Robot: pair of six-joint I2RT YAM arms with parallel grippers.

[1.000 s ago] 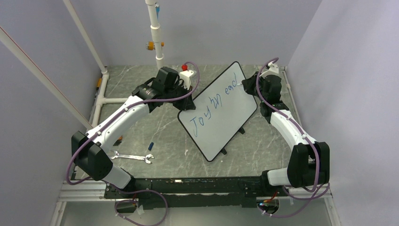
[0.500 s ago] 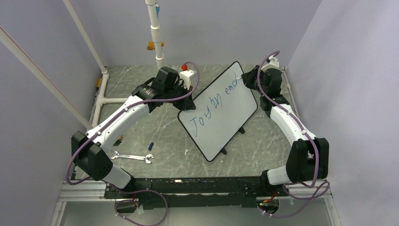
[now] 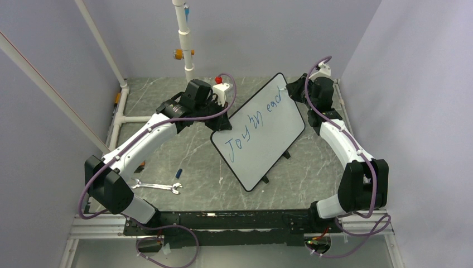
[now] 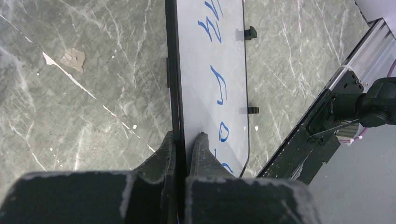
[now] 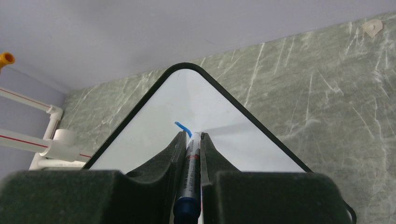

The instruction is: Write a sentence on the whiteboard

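Whiteboard (image 3: 259, 131) work is mid-line: the board sits on the table (image 3: 167, 145) between the two arms, turned diagonally, its long side running from near the left arm toward the far right corner. The sentence (image 3: 256, 124) so far is one slanted row of blue letters, reading roughly "Joy in eac", climbing toward that far corner. The left tool (image 4: 183, 140) is pinched shut on the board's black rim at its left edge, steadying it. The right tool (image 5: 191, 135) is closed tight around a marker (image 5: 190, 161), whose tip sits at the board surface beside a short fresh blue stroke, close to the rounded corner. The step in hand looks like the last letter of the first row. Little white is left ahead of the tip, so the next move probably calls for finishing this stroke with light, even pressure, then lifting off and carrying the marker back over the bare lower half to start a second row, while the left tool holds the rim firm.
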